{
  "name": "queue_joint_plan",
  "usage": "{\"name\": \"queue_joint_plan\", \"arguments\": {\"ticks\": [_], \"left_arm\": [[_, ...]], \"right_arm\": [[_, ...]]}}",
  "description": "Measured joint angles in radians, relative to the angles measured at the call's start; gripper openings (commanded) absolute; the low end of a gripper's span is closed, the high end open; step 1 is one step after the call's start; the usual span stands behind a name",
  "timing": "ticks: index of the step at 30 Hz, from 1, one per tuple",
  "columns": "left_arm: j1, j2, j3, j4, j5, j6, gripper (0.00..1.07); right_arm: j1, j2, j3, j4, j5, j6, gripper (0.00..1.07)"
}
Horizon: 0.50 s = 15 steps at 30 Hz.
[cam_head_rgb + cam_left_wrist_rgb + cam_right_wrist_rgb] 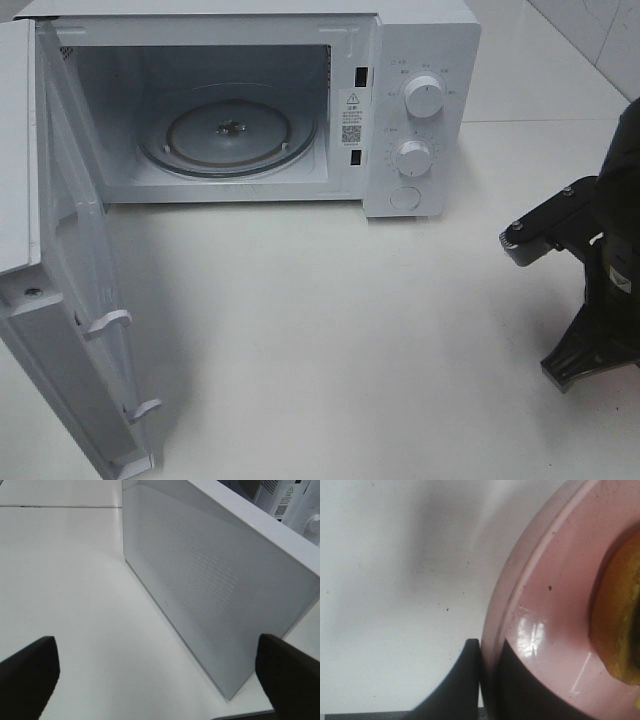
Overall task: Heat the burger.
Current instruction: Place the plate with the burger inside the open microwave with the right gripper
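Note:
In the right wrist view, only a yellow-brown edge of the burger shows, resting on a pink plate. My right gripper is shut on the plate's rim, one dark finger outside it and the other over the plate's inner face. In the exterior high view the right arm sits at the right edge, and the burger and plate are out of frame. My left gripper stands wide open with nothing between its fingers, facing the outer face of the microwave door.
The white microwave stands at the back with its door swung wide open to the left. Its glass turntable lies bare inside. Two knobs and a button are on its right panel. White tabletop lies in front.

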Motion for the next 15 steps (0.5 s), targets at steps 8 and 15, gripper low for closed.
{"name": "queue_joint_plan", "arguments": {"ticks": [8,15], "left_arm": [[0.000,0.000,0.000,0.000,0.000,0.000,1.00],[0.000,0.000,0.000,0.000,0.000,0.000,1.00]], "right_arm": [[0.117,-0.085,0.059,0.016,0.029,-0.004,0.00],[0.220,-0.120,0.072,0.016,0.072,-0.007,0.00]]}}
